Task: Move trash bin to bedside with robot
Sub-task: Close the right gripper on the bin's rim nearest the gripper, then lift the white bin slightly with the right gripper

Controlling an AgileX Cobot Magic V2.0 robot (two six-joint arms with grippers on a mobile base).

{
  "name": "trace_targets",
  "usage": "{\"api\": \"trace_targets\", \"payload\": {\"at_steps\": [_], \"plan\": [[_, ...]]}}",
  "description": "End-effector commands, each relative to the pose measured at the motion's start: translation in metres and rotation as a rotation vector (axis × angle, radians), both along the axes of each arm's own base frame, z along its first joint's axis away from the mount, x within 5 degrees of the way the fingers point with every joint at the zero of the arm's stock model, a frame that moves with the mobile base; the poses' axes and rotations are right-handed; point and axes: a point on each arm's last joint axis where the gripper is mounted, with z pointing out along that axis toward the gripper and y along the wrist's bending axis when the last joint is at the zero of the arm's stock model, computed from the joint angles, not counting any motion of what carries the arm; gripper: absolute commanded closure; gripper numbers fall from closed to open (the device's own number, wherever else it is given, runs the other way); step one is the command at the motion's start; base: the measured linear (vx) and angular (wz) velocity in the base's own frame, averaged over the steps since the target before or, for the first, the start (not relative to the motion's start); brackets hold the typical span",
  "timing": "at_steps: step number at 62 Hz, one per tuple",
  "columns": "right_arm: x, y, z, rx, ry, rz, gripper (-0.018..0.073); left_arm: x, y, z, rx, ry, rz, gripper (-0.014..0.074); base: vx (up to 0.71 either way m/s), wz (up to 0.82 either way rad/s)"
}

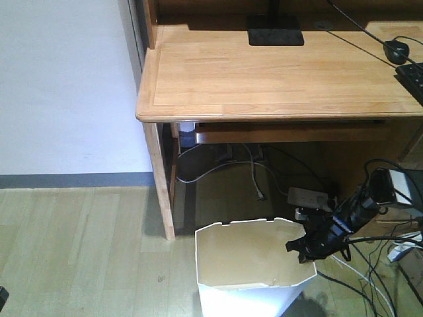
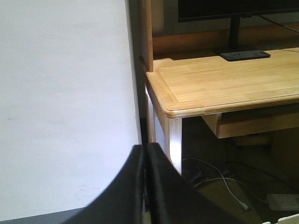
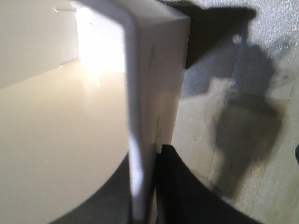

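Observation:
The white trash bin [image 1: 248,274] stands on the wood floor in front of the desk, bottom centre of the front view, its opening empty. My right gripper [image 1: 305,247] is shut on the bin's right wall near the rim. In the right wrist view the thin white wall [image 3: 142,116] runs between the two black fingers [image 3: 187,186], one inside and one outside. My left gripper [image 2: 145,151] is shut and empty, held up facing the white wall and the desk corner. The bed is out of view.
A light-wood desk [image 1: 277,72] with a monitor base [image 1: 275,30], keyboard and mouse [image 1: 396,51] stands just behind the bin. Its left leg [image 1: 162,185] is near the bin. A power strip [image 1: 307,197] and loose cables [image 1: 370,277] lie under and right of it.

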Motion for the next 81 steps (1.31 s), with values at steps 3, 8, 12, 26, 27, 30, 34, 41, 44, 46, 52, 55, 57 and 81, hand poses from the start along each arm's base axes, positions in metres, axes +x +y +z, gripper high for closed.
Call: {"api": "trace_targets", "payload": {"at_steps": [3,8,12,26,27,30,34,41,44,46,52,55,57,81], "plan": [[0.030,-0.008,0.049,0.117,-0.115,-0.073,0.0568,0.000,-0.001,0.001,-0.012,-0.063,-0.007,0.0603,0.00,0.00],[0.024,-0.014,0.057,0.177,-0.152,-0.091,0.0566,0.000,-0.001,0.001,-0.012,-0.063,-0.007,0.0603,0.00,0.00],[0.020,-0.017,0.066,0.235,-0.180,-0.111,0.0566,0.000,-0.001,0.001,-0.012,-0.063,-0.007,0.0603,0.00,0.00],[-0.003,-0.027,0.102,0.333,-0.247,-0.166,0.0564,0.000,-0.001,0.001,-0.012,-0.063,-0.007,0.0603,0.00,0.00],[-0.005,-0.027,0.105,0.334,-0.249,-0.159,0.0564,0.000,-0.001,0.001,-0.012,-0.063,-0.007,0.0603,0.00,0.00],[-0.010,-0.026,0.113,0.338,-0.251,-0.132,0.0564,0.000,-0.001,0.001,-0.012,-0.063,-0.007,0.0603,0.00,0.00],[-0.018,-0.023,0.128,0.343,-0.253,-0.104,0.0564,0.000,-0.001,0.001,-0.012,-0.063,-0.007,0.0603,0.00,-0.01],[-0.029,-0.017,0.153,0.373,-0.269,-0.070,0.0564,0.000,-0.001,0.001,-0.012,-0.063,-0.007,0.0603,0.00,-0.01],[-0.033,-0.016,0.165,0.372,-0.273,-0.069,0.0564,0.000,-0.001,0.001,-0.012,-0.063,-0.007,0.0603,0.00,0.00],[-0.039,-0.014,0.170,0.374,-0.267,-0.070,0.0564,0.000,-0.001,0.001,-0.012,-0.063,-0.007,0.0603,0.00,0.00],[-0.050,-0.010,0.190,0.385,-0.276,-0.059,0.0564,0.000,-0.001,0.001,-0.012,-0.063,-0.007,0.0603,0.00,0.00],[-0.053,-0.008,0.200,0.402,-0.288,-0.056,0.0564,0.000,-0.001,0.001,-0.012,-0.063,-0.007,0.0603,0.00,0.00],[-0.054,-0.006,0.207,0.418,-0.306,-0.051,0.0564,0.000,-0.001,0.001,-0.012,-0.063,-0.007,0.0603,0.00,0.00],[-0.059,0.002,0.234,0.502,-0.369,-0.069,0.0564,0.000,-0.001,0.001,-0.012,-0.063,-0.007,0.0603,0.00,0.00]]}}
